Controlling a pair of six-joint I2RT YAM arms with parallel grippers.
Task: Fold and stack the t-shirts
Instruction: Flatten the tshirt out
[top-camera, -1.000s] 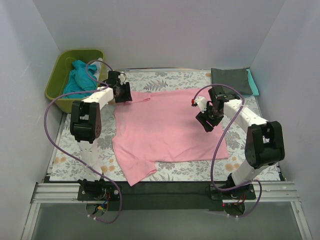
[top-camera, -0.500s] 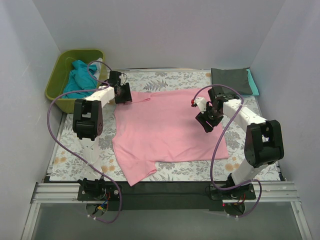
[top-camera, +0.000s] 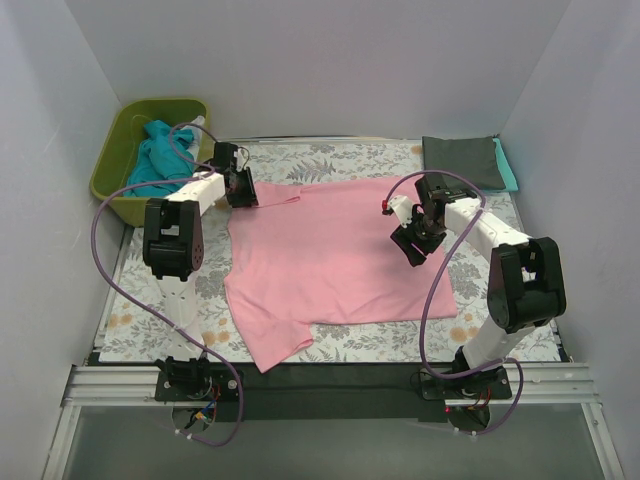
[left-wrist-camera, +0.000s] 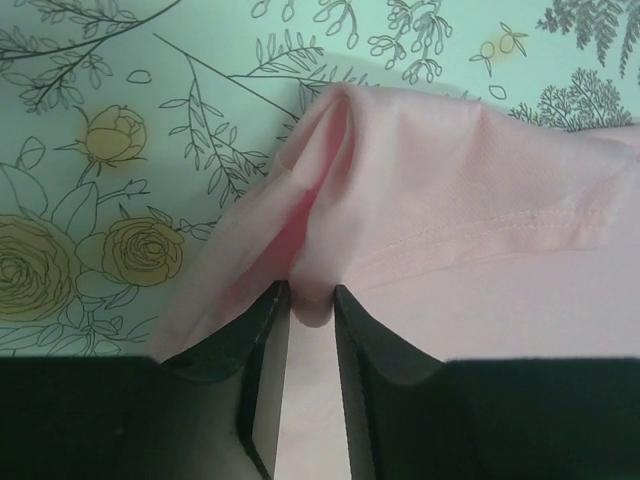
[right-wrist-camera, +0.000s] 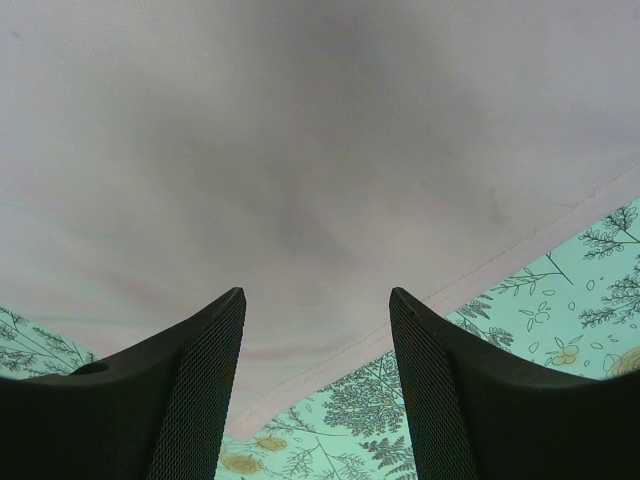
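Left gripper: fingers nearly closed, pinching a raised fold at the edge of the pink t-shirt. The floral table cloth lies just beyond the fold. The bite looks shallow, so the fold may slip free under pull.

Right gripper: fingers wide apart, holding nothing, above the shirt near its hem. The shirt lies spread flat between both grippers. A one-sided pull risks dragging and wrinkling it.

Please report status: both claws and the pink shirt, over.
Left claw pinching a fold of the pink t-shirt. Right claw open over its right edge. Shirt spread out, not yet folded. No obstacle seen.
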